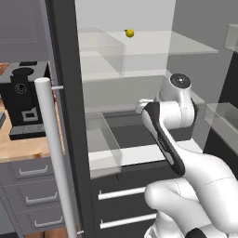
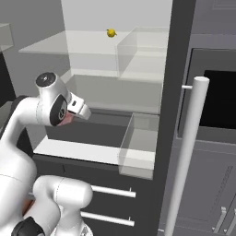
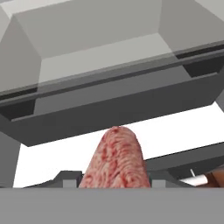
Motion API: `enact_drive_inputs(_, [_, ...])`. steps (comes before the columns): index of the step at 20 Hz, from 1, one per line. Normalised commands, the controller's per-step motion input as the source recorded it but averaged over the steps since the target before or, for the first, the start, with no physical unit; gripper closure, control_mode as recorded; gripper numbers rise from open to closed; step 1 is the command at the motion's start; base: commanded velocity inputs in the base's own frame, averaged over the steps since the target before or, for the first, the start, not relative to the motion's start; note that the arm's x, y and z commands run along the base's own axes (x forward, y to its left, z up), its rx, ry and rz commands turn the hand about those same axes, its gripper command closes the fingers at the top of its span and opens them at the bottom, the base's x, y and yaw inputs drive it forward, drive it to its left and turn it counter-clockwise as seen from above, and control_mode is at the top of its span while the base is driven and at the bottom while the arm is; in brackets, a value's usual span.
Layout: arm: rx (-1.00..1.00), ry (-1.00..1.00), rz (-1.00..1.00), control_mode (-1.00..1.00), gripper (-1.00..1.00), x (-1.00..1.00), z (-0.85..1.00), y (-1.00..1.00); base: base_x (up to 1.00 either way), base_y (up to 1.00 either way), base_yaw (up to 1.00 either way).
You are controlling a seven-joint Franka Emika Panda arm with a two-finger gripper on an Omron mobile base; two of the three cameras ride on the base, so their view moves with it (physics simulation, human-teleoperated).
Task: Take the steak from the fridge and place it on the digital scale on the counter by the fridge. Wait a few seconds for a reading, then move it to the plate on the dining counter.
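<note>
No brand, label or writing can be read anywhere here. The fridge (image 1: 69, 116) stands open, dark grey outside and white inside, with clear glass shelves (image 1: 186, 44), a clear bin (image 2: 138, 147) at the door side and long silver bar handles (image 1: 53, 158). A small yellow ball (image 1: 130, 33) sits on an upper shelf. The white arm (image 1: 176, 111) reaches into the lower compartment above the dark drawers (image 1: 125, 204). In the hand view the steak (image 3: 114, 159) (pinkish-red, marbled) rises between the two fingers (image 3: 70, 178), which are pinching it from either side; a sliver of pink shows at the hand in the right base view too. Left of the fridge, a black coffee machine (image 1: 25, 100) rests on a wood-grain surface (image 1: 25, 146) over grey drawers.
</note>
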Motion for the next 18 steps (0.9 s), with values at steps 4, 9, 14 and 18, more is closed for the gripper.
enact_drive_inputs(4, [0.0, 0.05, 0.0, -1.0, 1.0, -0.06, -0.04, 0.0, 0.0, 0.0, 0.0])
enact_drive_inputs(9, [0.0, 0.0, 0.0, 1.0, 1.0, 0.0, 0.0, 0.0, -0.86, 0.0, 0.0])
enact_drive_inputs(14, [0.0, 0.0, 0.0, 1.0, 1.0, 0.0, 0.0, 0.0, -1.0, 0.0, 0.0])
enact_drive_inputs(18, [0.0, 0.0, 0.0, 1.0, 1.0, 0.0, 0.0, 0.0, -1.0, 0.01, 0.0])
